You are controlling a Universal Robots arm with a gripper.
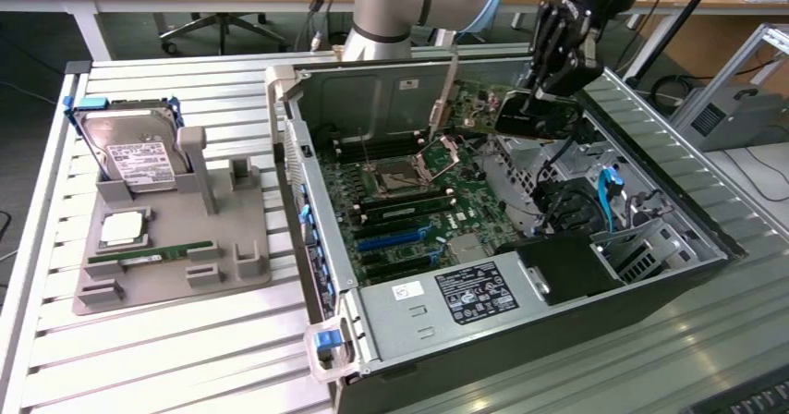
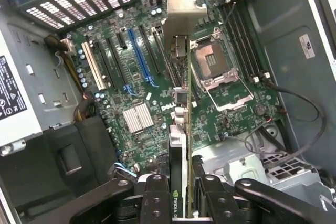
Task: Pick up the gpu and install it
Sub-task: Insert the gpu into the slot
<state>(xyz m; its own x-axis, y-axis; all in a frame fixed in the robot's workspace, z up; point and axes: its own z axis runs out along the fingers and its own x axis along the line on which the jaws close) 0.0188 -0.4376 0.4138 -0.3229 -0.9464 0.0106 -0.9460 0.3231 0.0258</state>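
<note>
The gripper (image 1: 550, 83) hangs over the open computer case (image 1: 291, 155), its jaws clamped on the gpu (image 1: 528, 116). The card is up in the air above the far part of the motherboard (image 1: 468, 199), not seated in any slot. From the wrist camera the gpu (image 2: 178, 129) runs edge-on away from the gripper (image 2: 182, 200). Black fingers (image 2: 155, 198) press on both its faces. Its silver bracket (image 2: 184, 9) is at the far end, over the board between the blue slot (image 2: 139, 56) and the CPU socket (image 2: 211, 59). How high it floats above the slots I can't quite judge. Out on the slatted table (image 1: 185, 359), at the exterior view's left, a grey holder (image 1: 228, 220) carries the hard drive (image 1: 133, 151) and a memory stick (image 1: 154, 252).
</note>
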